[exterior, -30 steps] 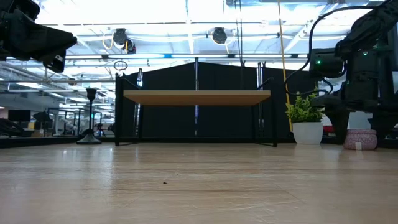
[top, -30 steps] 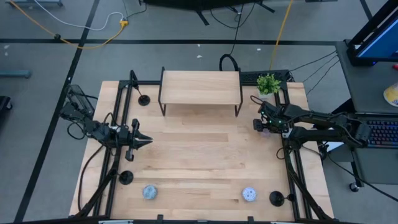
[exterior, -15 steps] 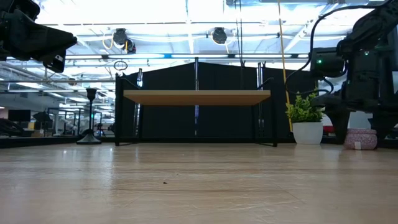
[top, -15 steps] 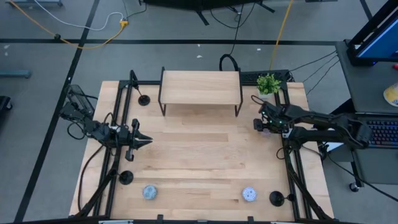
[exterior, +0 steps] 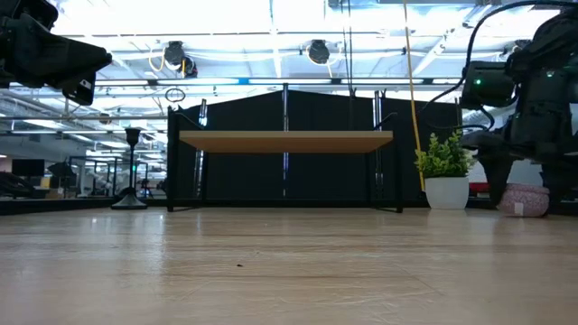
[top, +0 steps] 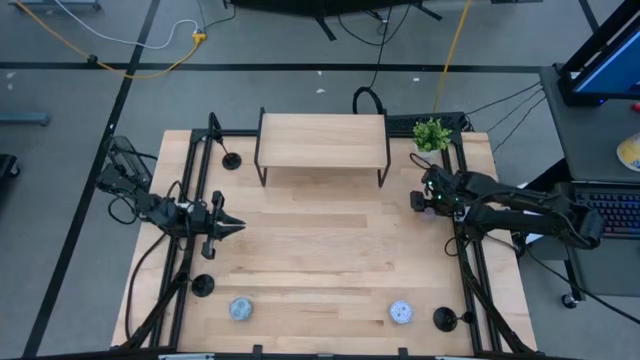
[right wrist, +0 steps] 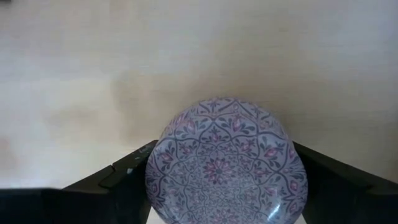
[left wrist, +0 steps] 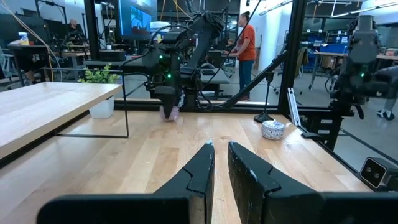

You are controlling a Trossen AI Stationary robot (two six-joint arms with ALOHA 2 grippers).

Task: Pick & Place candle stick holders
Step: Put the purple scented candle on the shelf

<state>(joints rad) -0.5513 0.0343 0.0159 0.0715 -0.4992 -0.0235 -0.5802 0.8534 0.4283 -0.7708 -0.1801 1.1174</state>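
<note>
Grip on puck, not holder

Clamped right gripper (top: 431, 201) across lavender patterned round puck (right wrist: 227, 168) right of light wooden shelf (top: 322, 140), seemingly for lifting; left black disc-based candle stick holders (top: 232, 160) untouched; kept left gripper (top: 238, 226) pressed together, waiting left of shelf.

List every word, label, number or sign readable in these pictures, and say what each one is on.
None can be read.
Lavender puck: a floral pattern only, no lettering.
Screen in the room behind: too blurred to read.
Blue monitor beside the table: nothing legible.
</note>
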